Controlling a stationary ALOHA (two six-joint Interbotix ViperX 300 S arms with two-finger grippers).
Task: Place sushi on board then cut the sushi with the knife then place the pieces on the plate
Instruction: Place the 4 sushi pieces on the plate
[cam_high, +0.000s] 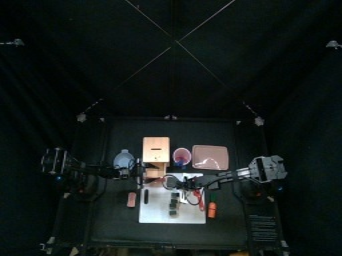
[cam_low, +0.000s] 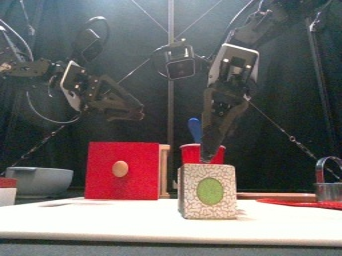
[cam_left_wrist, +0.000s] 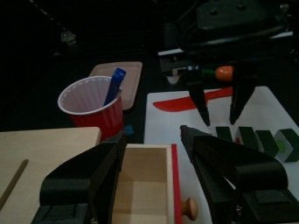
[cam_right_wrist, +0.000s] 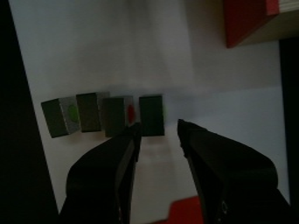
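The sushi roll (cam_right_wrist: 105, 114) lies on the white board (cam_high: 187, 215), split into several dark green blocks with small gaps between them. In the front view its speckled end face with a green centre (cam_low: 207, 192) stands near. My right gripper (cam_right_wrist: 160, 129) hangs open just above the blocks, holding nothing; it also shows in the left wrist view (cam_left_wrist: 219, 105). A red knife (cam_left_wrist: 187, 102) lies flat on the board beyond it. The blue knife (cam_left_wrist: 114, 83) stands in the red cup (cam_left_wrist: 93, 101). My left gripper (cam_left_wrist: 155, 140) is open and empty over the wooden box (cam_left_wrist: 146, 179). The pink tray (cam_high: 210, 157) sits at the back right.
The wooden box with its red drawer front (cam_low: 120, 170) stands left of the cup. A blue-grey bowl (cam_low: 38, 180) is at the far left and a metal cutter (cam_low: 329, 170) at the far right. An orange toy (cam_high: 210, 209) lies right of the board, a pinkish toy (cam_high: 131, 199) left of it.
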